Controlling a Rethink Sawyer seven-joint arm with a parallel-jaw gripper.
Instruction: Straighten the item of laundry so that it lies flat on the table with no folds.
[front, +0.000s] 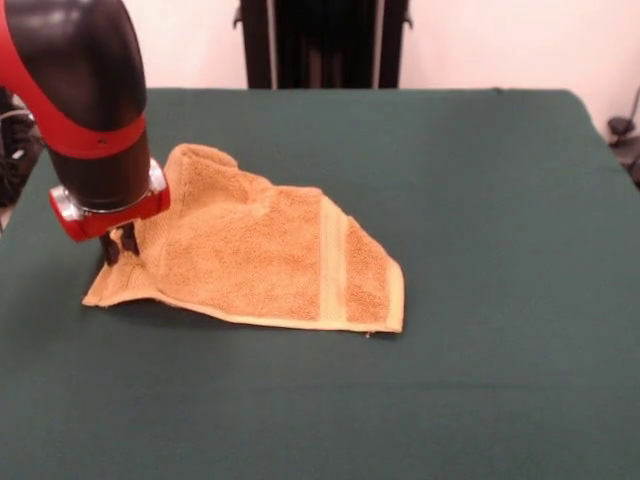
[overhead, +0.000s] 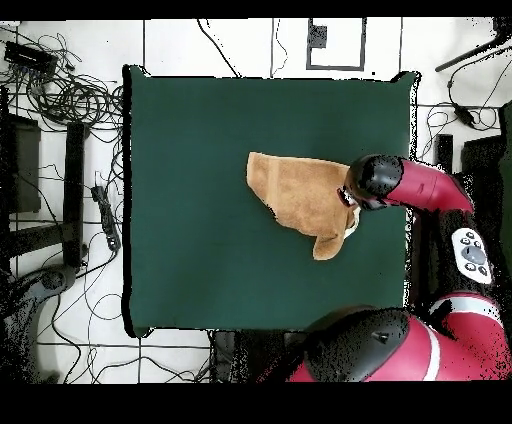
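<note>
Fingertips of the gripper (front: 120, 243) showing only as short dark stubs under the red collar, pressing down at the towel's (front: 262, 258) left end in the front view; impossible to tell whether parted, together or pinching cloth. In the overhead view, gripper (overhead: 349, 196) hidden beneath the arm's black head, sitting over the towel's (overhead: 298, 192) right end. Towel lying crumpled rather than flat: humping up behind the gripper, sloping down toward the paler band (front: 332, 262) near its right edge, with that edge resting on the table (front: 480, 200). Near edge bowing up near the gripper, then running on to the right corner, a small white tag (front: 369, 334) peeking out by the right corner. Far edge rolling over in a rounded fold. From above, outline looking roughly triangular, narrowing to a flap pointing toward the base. Lying right of the table's (overhead: 190, 200) centre in the overhead view, with broad bare green stretching away on the left and clear strips remaining along the other edges.
</note>
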